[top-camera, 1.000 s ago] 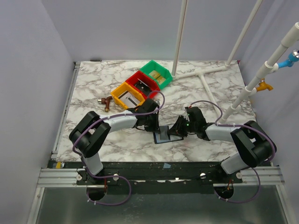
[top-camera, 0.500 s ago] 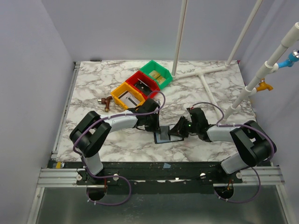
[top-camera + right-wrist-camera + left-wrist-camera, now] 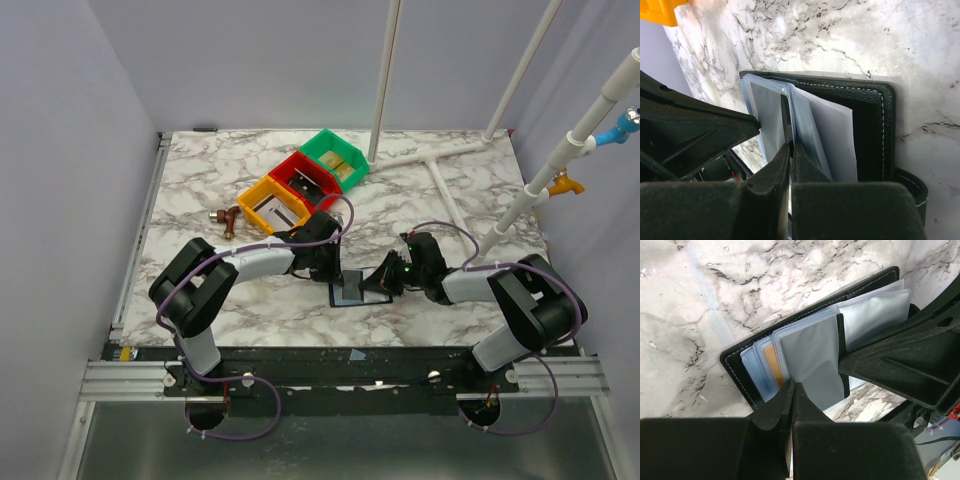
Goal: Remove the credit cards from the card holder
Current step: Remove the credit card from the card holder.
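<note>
Site: a robotics lab bench, boxed in as a test cell.

My left arm (image 3: 250,262) and right arm (image 3: 480,283) are bolted to an aluminium rail (image 3: 130,378) along the near edge of the marble-pattern table (image 3: 200,170). Plain lilac walls (image 3: 60,200) close in the table on its left, far and right sides. White pipes (image 3: 385,80) rise from the table's far right part. More slant over its right edge, carrying a blue fitting (image 3: 627,124) and a yellow fitting (image 3: 568,184). At the table's far middle a yellow bin (image 3: 258,186), a red bin (image 3: 290,165) and a green bin (image 3: 322,138) sit in a diagonal row. A brass pipe fitting (image 3: 228,217) lies loose on the table's left half. Purple cables (image 3: 455,225) loop along both arms.
</note>
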